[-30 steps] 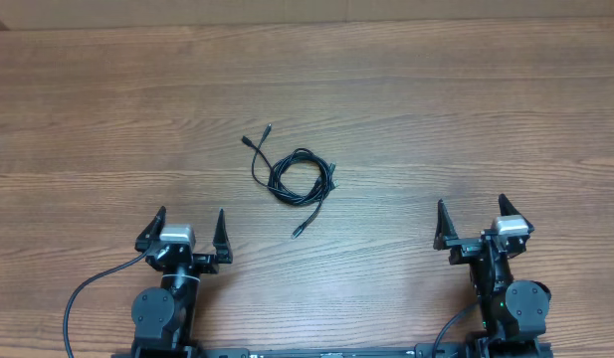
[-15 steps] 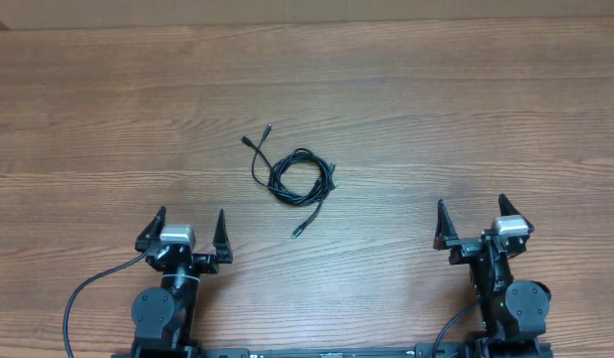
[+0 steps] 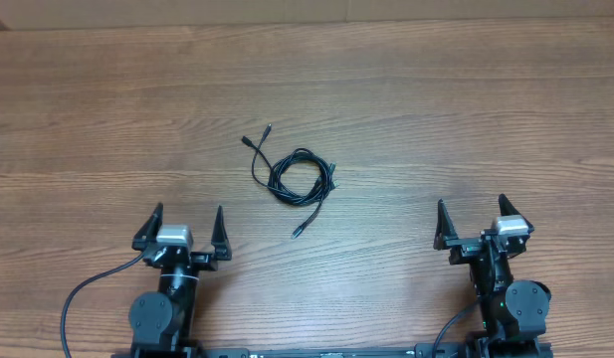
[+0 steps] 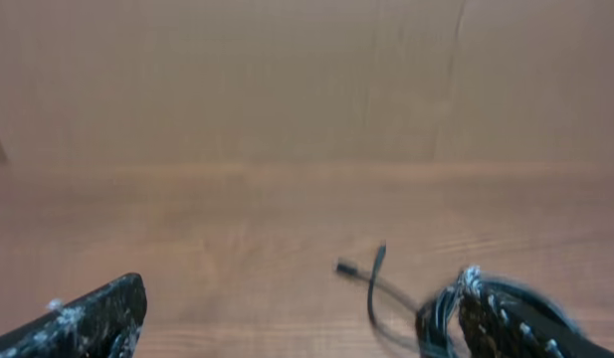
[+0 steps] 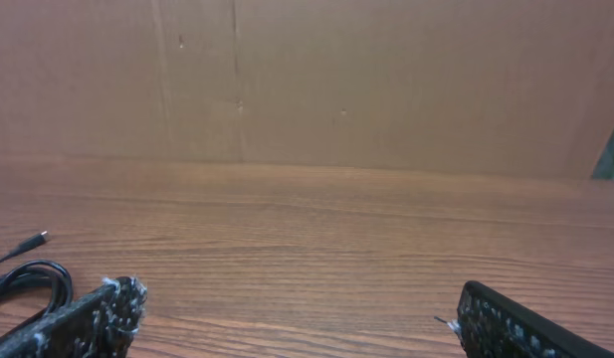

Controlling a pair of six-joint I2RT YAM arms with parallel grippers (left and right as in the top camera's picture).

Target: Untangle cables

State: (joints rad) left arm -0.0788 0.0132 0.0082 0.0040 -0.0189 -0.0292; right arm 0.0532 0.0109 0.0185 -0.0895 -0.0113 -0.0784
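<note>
Hardly anything stirs: the left arm has only shifted a touch.
On the wooden table [image 3: 486, 119], left gripper [image 3: 189, 212] and right gripper [image 3: 471, 204] both gape empty; the cables [image 3: 275, 180] lie coiled mid-table, well apart, untouched.

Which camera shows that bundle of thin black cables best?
Overhead view: the whole coiled bundle of thin black cables lies unobstructed, plug ends showing. The left wrist view is blurred and partial; the right wrist catches only a loop at its left edge.
</note>
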